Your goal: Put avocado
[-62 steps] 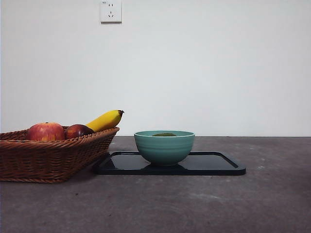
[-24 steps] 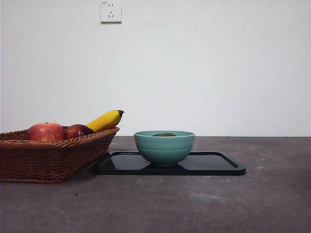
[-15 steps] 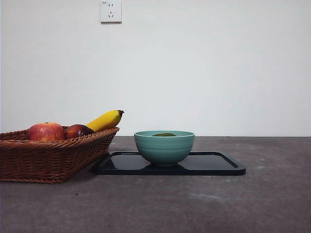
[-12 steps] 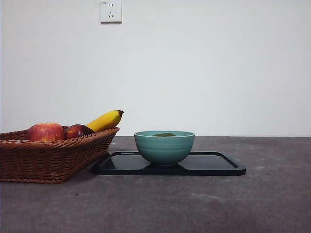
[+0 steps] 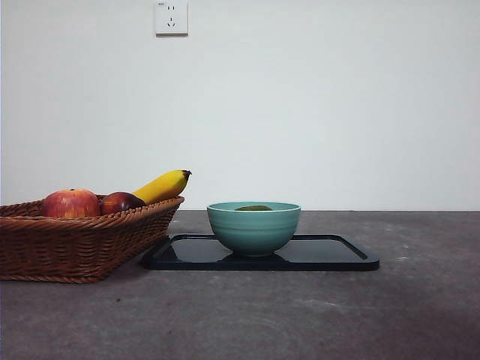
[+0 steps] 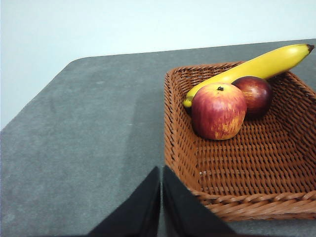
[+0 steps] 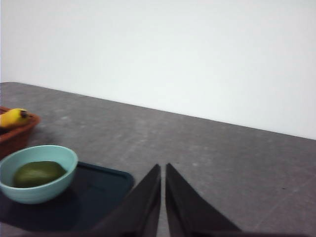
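The dull dark-green avocado (image 7: 39,173) lies inside a teal bowl (image 5: 253,227); in the front view only its top (image 5: 254,208) shows above the rim. The bowl stands on a black tray (image 5: 330,253). My right gripper (image 7: 163,170) is shut and empty, held above the table well off to one side of the bowl (image 7: 37,190). My left gripper (image 6: 161,173) is shut and empty, beside the outer edge of a wicker basket (image 6: 237,202). Neither arm shows in the front view.
The wicker basket (image 5: 75,240) at the left holds a red-yellow apple (image 5: 70,203), a dark red plum-like fruit (image 5: 120,202) and a banana (image 5: 162,185). It stands close against the tray's left end. A white wall with a socket (image 5: 171,16) is behind the grey table.
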`<state>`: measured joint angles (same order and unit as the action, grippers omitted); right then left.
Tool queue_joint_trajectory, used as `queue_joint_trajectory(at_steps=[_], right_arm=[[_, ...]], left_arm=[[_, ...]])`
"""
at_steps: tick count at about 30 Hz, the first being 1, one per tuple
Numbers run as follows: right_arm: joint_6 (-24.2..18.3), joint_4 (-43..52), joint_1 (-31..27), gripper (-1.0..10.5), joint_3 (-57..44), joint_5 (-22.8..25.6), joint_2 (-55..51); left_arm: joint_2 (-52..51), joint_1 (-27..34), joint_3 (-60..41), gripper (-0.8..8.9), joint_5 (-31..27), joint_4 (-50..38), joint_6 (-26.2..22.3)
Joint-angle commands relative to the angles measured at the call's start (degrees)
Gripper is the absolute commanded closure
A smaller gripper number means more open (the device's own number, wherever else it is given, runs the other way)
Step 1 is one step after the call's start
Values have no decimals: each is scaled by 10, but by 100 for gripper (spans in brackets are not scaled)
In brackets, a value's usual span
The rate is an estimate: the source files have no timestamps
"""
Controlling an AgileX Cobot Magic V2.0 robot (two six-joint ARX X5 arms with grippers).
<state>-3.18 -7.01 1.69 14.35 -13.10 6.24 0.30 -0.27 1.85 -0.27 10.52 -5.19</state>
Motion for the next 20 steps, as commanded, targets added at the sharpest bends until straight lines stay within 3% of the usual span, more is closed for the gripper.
queue_joint_trajectory(at_steps=[1, 7, 20], right_arm=[[2, 24, -1, 940, -34, 21, -22], [27, 49, 0, 940, -101, 57, -54], [38, 31, -1, 940, -137, 61, -60]], left_arm=[[-1, 0, -12, 807, -2, 4, 3], [-1, 0, -12, 807, -2, 4, 3], [-1, 0, -12, 807, -2, 4, 3]])
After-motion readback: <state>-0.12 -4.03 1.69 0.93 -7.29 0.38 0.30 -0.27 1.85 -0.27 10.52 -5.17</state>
